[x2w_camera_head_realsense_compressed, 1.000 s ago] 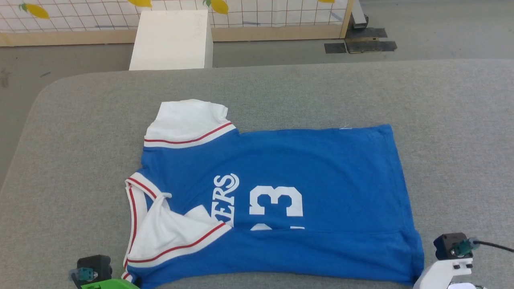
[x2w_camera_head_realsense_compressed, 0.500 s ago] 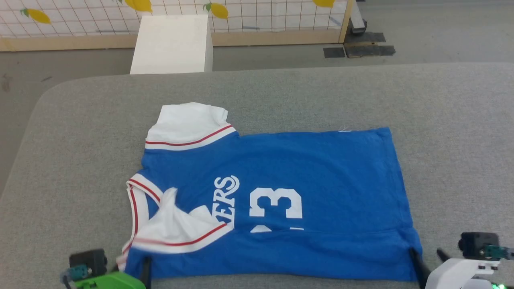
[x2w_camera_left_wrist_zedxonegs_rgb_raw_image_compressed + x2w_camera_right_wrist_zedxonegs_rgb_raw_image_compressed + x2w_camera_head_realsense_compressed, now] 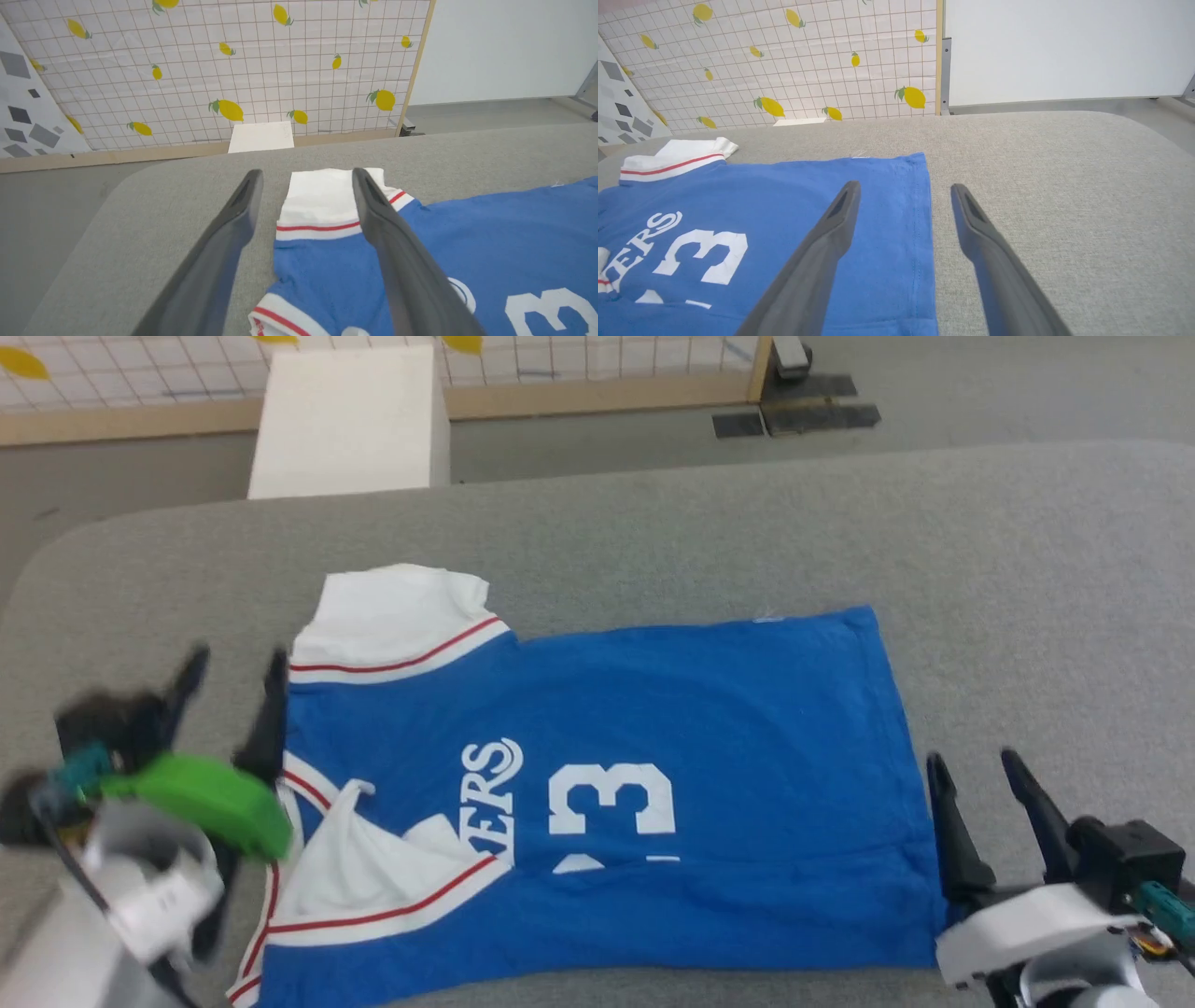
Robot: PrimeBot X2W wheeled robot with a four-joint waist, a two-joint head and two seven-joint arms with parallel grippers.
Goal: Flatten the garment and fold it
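Half-folded garment (image 3: 709,709); fingers (image 3: 948,831) spread, seemingly empty

Soft cloth garment (image 3: 653,728) on matt, coarse-woven table (image 3: 1027,569).

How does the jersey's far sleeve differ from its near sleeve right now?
The far sleeve sticks out from the jersey onto the grey surface; the near sleeve is folded in over the jersey's front. The far sleeve lies fairly smooth; the near sleeve is bunched and creased. The near sleeve hides the start of the lettering; the far sleeve covers nothing. Both are white with a red stripe.
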